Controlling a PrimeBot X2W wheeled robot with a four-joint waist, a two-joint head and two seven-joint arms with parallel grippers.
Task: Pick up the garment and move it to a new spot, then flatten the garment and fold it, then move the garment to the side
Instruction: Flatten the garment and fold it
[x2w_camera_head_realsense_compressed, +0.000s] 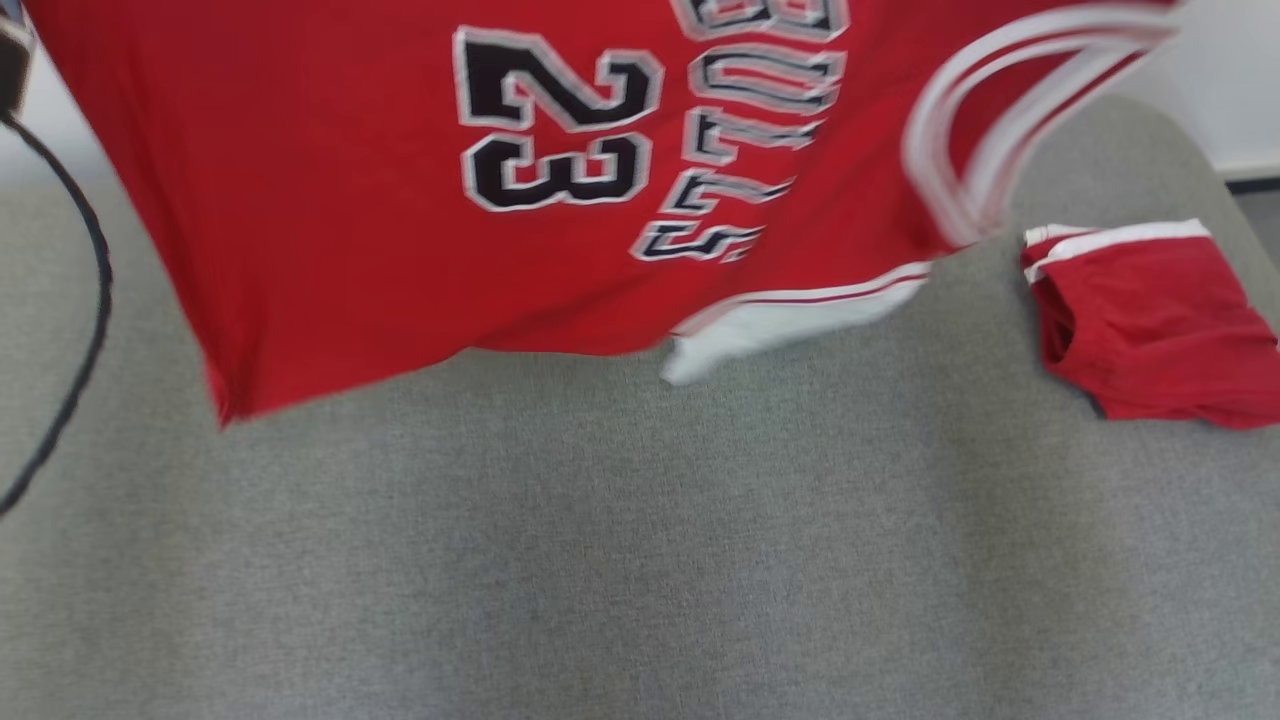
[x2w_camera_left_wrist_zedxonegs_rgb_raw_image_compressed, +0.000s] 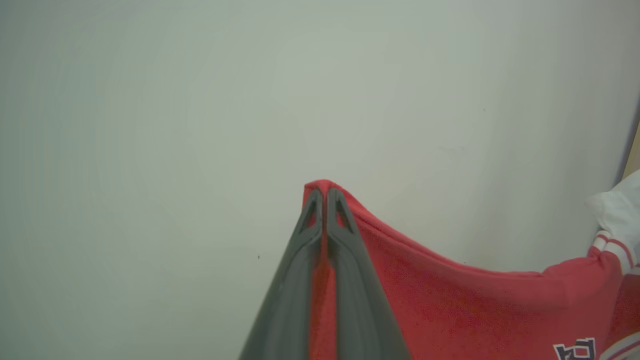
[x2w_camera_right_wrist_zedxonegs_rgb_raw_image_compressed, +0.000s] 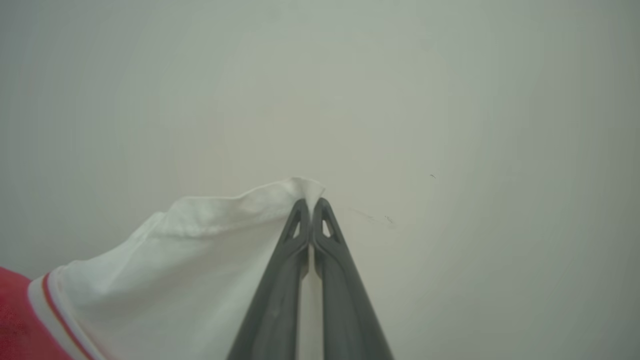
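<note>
Wrist views give me the grips: left gripper (x2w_camera_left_wrist_zedxonegs_rgb_raw_image_compressed: 325, 192) jaws pinch jersey (x2w_camera_left_wrist_zedxonegs_rgb_raw_image_compressed: 450, 305) red edge, right gripper (x2w_camera_right_wrist_zedxonegs_rgb_raw_image_compressed: 311, 202) jaws its white part. Head view, blurred: long axis 9–3 o'clock, neck probably at 3.

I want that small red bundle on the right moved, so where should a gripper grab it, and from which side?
Probably its white-trimmed edge, coming down from above: the small red bundle lies low on the grey surface, and that banded hem at its far side looks like the thickest fold to pinch.
</note>
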